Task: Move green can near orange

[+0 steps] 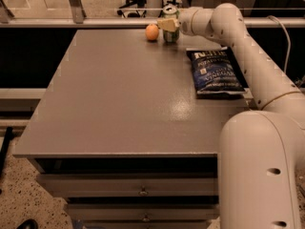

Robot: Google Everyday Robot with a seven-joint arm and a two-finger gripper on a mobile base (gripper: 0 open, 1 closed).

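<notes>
The grey table (119, 109) was the biggest thing, and most of its top lay bare, a broad stretch running from the green can (171, 34) toward the near edge and out to the left edge. My white arm (248, 56) reached in from the right of the can, passing over the table's right side. The dark blue chip bag (217, 73) lay flat, nearer than the can and to its right, with its right side at the table's right edge. The can stood upright close to the far edge, its silver top level with the rail behind it. My pincer (168, 24) was at the can's upper half and was opening around it, with one pale finger (166, 24) across its front and the other hidden behind. The orange (152, 32) sat just left of the can, with a narrow gap between them, and was equally close to the far edge.
</notes>
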